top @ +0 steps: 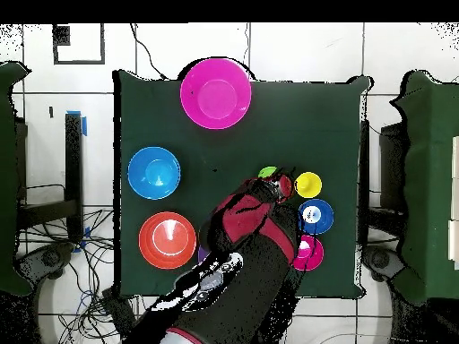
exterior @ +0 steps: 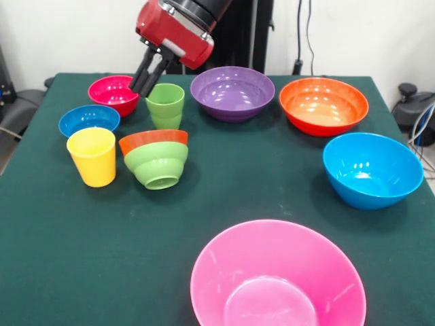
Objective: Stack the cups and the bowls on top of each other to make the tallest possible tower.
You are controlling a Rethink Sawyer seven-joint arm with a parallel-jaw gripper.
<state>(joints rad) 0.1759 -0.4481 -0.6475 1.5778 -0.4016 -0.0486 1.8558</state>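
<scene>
Looking across the green tabletop [exterior: 224,170], I see my end effector [exterior: 146,85] hanging just left of the light green cup [exterior: 165,105], its black fingers close together with nothing between them. Behind it sits the magenta-red bowl [exterior: 112,92]; the dark blue bowl [exterior: 88,119] and yellow cup [exterior: 92,156] stand nearer on the left. A small green bowl [exterior: 158,163] lies tipped beneath the orange-red bowl [exterior: 153,140]. Purple [exterior: 232,92], orange [exterior: 323,104], light blue [exterior: 372,168] and pink [exterior: 275,275] bowls stand apart.
</scene>
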